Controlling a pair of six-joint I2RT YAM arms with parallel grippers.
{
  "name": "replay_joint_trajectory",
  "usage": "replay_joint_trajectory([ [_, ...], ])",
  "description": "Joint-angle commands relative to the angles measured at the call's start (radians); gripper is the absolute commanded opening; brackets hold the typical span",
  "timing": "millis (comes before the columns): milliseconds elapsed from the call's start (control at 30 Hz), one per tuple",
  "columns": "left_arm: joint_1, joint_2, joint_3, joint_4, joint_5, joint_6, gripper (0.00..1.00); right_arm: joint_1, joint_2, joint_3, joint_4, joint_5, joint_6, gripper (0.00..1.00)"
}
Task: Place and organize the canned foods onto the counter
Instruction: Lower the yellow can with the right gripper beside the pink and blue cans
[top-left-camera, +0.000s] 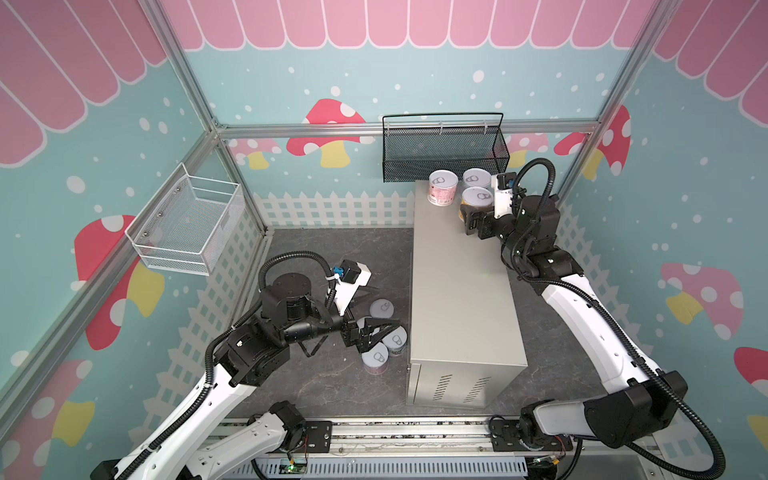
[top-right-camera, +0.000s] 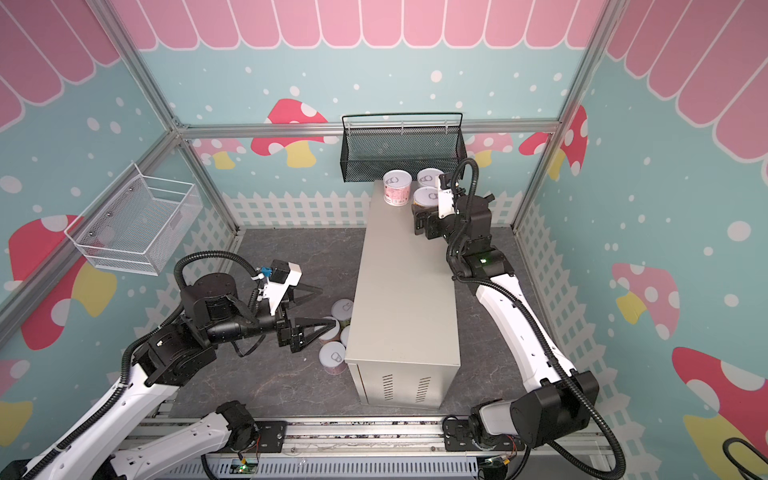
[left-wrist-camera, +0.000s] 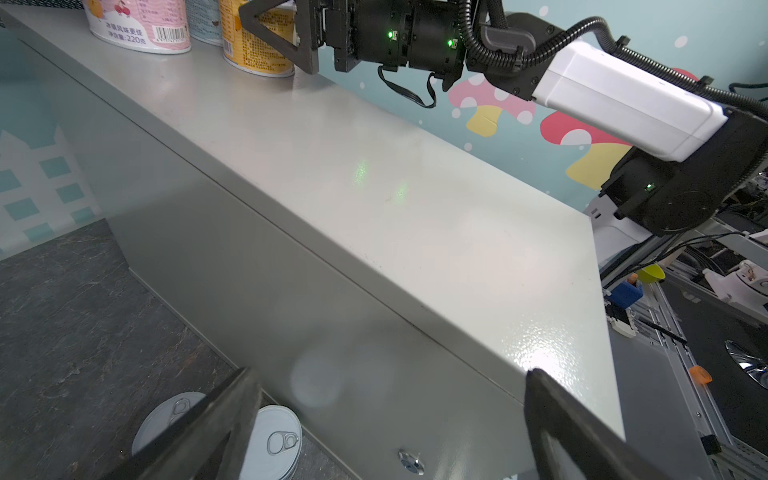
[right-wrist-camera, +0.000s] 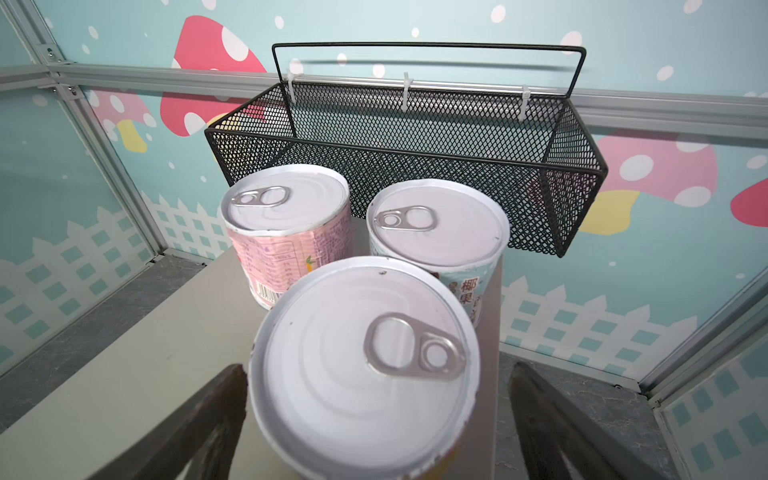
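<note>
- At the far end of the tabletop (top-left-camera: 461, 282) stand three cans (top-left-camera: 443, 189); our right gripper (right-wrist-camera: 377, 370), spread wide, straddles the yellow can (right-wrist-camera: 332, 399) without clamping it (placed, we judge).
- Four floor cans (top-left-camera: 376, 358) wait; our left gripper (top-right-camera: 328, 304), wide and empty above them, must next drop around one.

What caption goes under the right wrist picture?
Open right gripper straddles the yellow can; pink can and blue can behind, on the counter by a black mesh basket.
</note>
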Motion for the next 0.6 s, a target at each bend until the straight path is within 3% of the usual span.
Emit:
replay_joint_trajectory([
  [0, 0.0, -0.009, -0.012, 0.009, -0.005, 0.027, 0.99, 0.0, 0.022, 0.038, -0.014, -0.006, -0.016, 0.99],
  [567, 0.0, -0.011, -0.015, 0.01, -0.007, 0.028, 0.99, -0.001, -0.01, 0.002, -0.006, 0.02, -0.031, 0.87],
])
